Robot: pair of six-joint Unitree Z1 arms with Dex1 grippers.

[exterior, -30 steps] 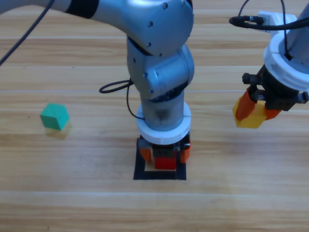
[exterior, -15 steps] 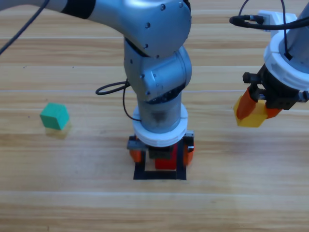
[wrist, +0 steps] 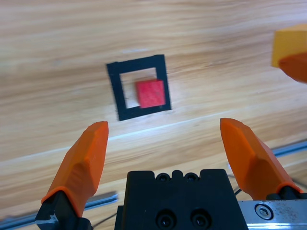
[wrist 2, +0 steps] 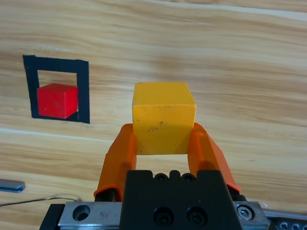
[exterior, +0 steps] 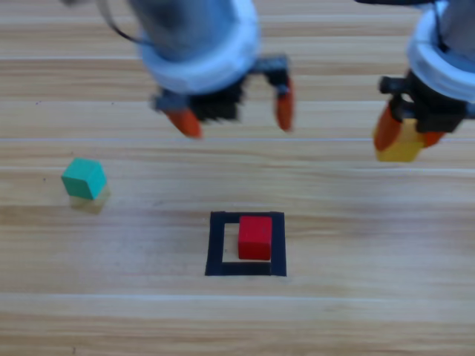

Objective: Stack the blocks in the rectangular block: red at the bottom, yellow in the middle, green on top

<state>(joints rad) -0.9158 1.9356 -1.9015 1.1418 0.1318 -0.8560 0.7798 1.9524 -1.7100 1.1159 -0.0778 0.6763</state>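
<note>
The red cube (exterior: 255,237) sits on the table (exterior: 356,297) inside the black tape square (exterior: 215,245), pushed toward the square's right side, with bare wood showing along its left; from my left wrist (wrist: 152,93) it lies free, nothing touching it. My left gripper (exterior: 234,115) hangs above the table, up-picture of the square and apart from it, jaws spread wide with nothing between them. My right gripper (exterior: 408,136) is off toward the right edge, well apart from the square, and its jaws are clamped on the yellow cube (exterior: 401,142); in my right wrist view that cube (wrist 2: 163,117) is pinched by two opposite faces and held clear of the wood, with the square (wrist 2: 82,91) and the red cube (wrist 2: 57,100) off to one side. The green cube (exterior: 84,178) rests alone on the table far to the left, well apart from the square and from both my grippers
</note>
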